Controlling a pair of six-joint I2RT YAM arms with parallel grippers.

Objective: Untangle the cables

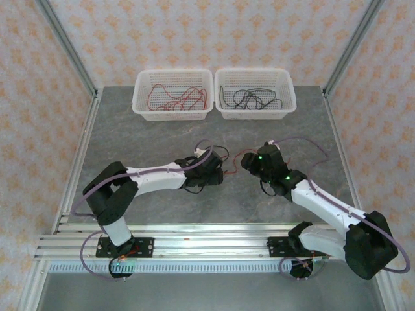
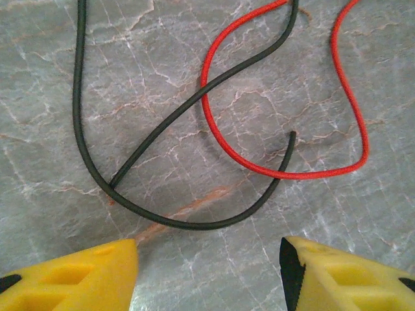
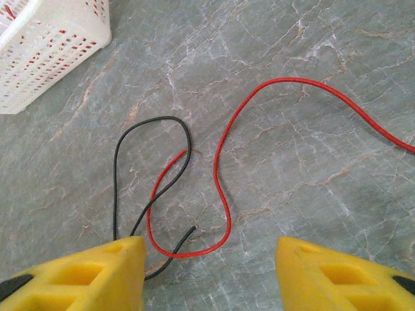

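The tabletop is a grey-green slab with a marbled, stone-like pattern of pale veins and a few rusty streaks. Aluminium posts frame it at the corners, and a ribbed aluminium rail runs along the near edge where both arm bases are bolted. Walls papered in peach with a small orange floral print enclose the cell on three sides.

At the far edge stand two white perforated plastic baskets, just beside each other. The left basket holds loose red cables, and the right basket holds black cables.

In the middle of the tabletop, between the two arms, a black cable and a red cable lie flat in loose loops. They cross each other at two places, and the black cable's free end rests at the red curve.

The left hand hangs just above them, its yellow fingers spread apart with nothing between them. The right hand is likewise parted and empty, and it is higher over the same tangle.
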